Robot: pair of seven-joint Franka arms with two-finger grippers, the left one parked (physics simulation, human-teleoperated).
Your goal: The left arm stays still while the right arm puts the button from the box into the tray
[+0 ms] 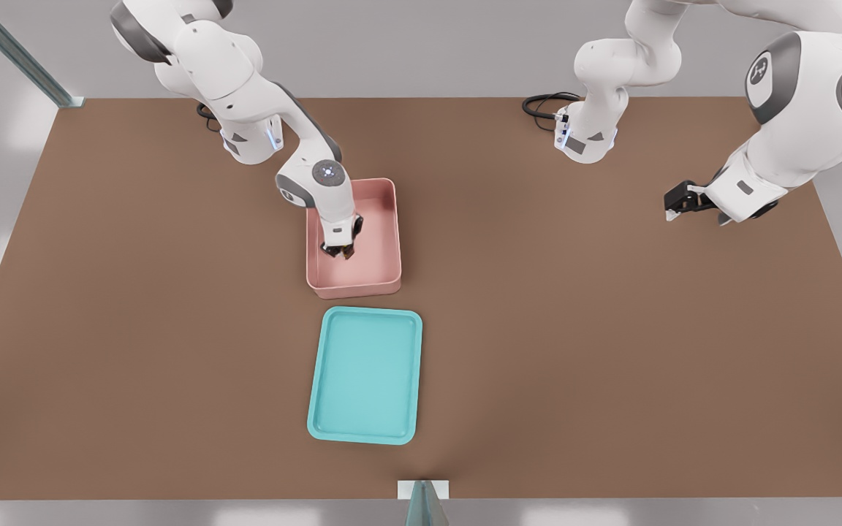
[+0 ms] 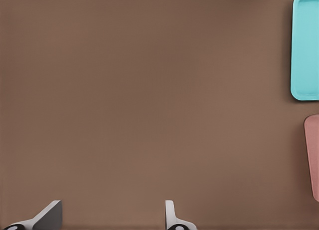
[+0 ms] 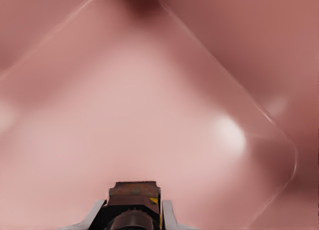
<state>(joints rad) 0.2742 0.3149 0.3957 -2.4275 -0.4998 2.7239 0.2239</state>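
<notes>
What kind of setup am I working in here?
Likely a simulated tabletop test bench: a bare brown table holding only a pink box and a teal tray. The gripper is down inside the box, shut on the button.

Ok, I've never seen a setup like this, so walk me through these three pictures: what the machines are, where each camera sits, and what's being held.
These are simulated robot arms bolted to a brown table. The front view looks down on everything. The working right arm reaches into the pink box, its gripper down inside. The teal tray lies empty just beside the box, nearer the camera.

The right wrist view comes from a camera on that arm: you see the box's pink floor, and the two pale fingers closed on a small dark block with a fleck of yellow, the button.

The left wrist view comes from the other arm, which is parked, and shows mostly bare table.
</notes>
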